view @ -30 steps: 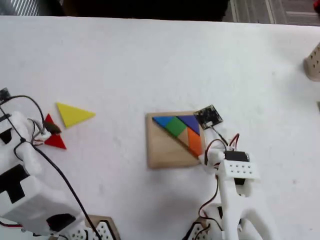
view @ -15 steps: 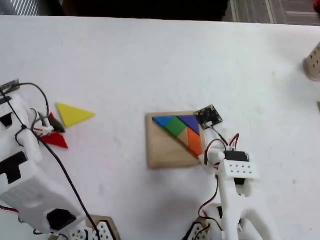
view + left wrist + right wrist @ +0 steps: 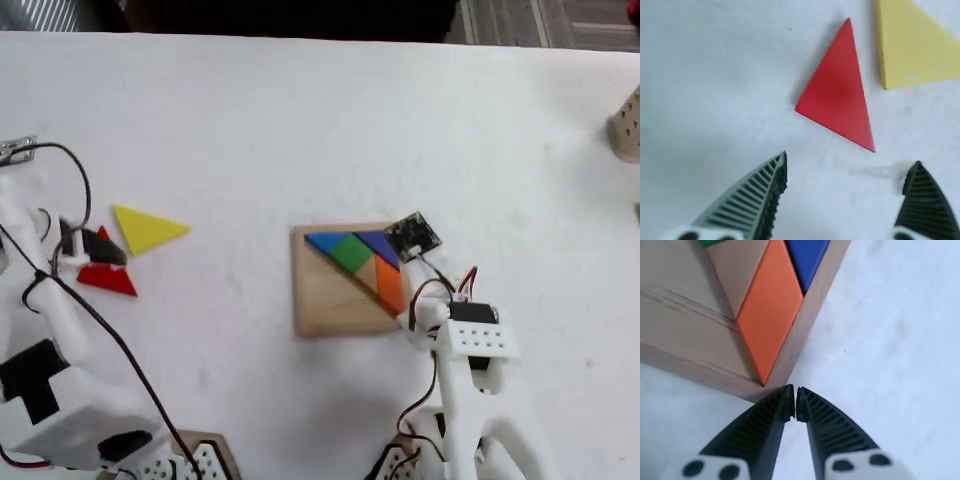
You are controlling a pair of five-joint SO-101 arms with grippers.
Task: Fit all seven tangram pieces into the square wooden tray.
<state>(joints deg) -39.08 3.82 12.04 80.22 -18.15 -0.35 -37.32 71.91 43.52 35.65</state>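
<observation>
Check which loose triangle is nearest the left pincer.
The red triangle, lying flat just ahead of the open left pincer. The yellow triangle lies farther out, beyond the red one.

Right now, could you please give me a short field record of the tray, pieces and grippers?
tray: partly filled with blue pieces, green piece, orange piece
loose: red triangle and yellow triangle, apart, on table
left gripper: open, near red triangle, not touching
right gripper: shut, at tray's corner by orange piece
</observation>
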